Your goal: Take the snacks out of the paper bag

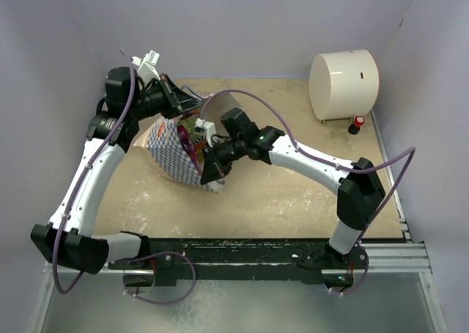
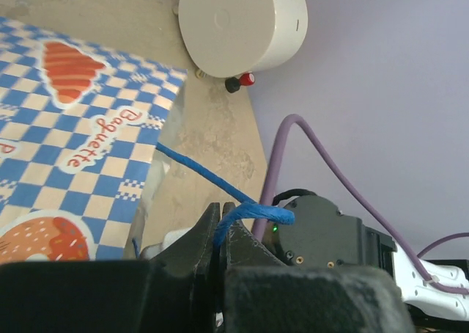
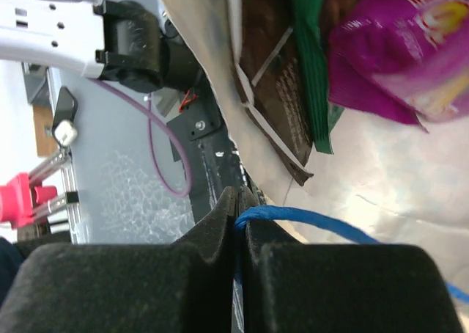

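Two pinches: left gripper (image 2: 220,227), right gripper (image 3: 240,210) each clamp a thin blue cord handle (image 3: 308,217) of white checkered paper bag (image 1: 170,155); shiny magenta pouch (image 3: 396,47) inside, nearer right.

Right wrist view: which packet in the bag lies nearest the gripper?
The brown packet: its corner comes closest to the right gripper; green packet and magenta pouch lie farther.

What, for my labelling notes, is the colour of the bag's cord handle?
Blue cord handle, clearest in the left wrist view.

Robot lab test cell: plain lavender walls (image 1: 242,25), aluminium mounting rail (image 1: 396,257).
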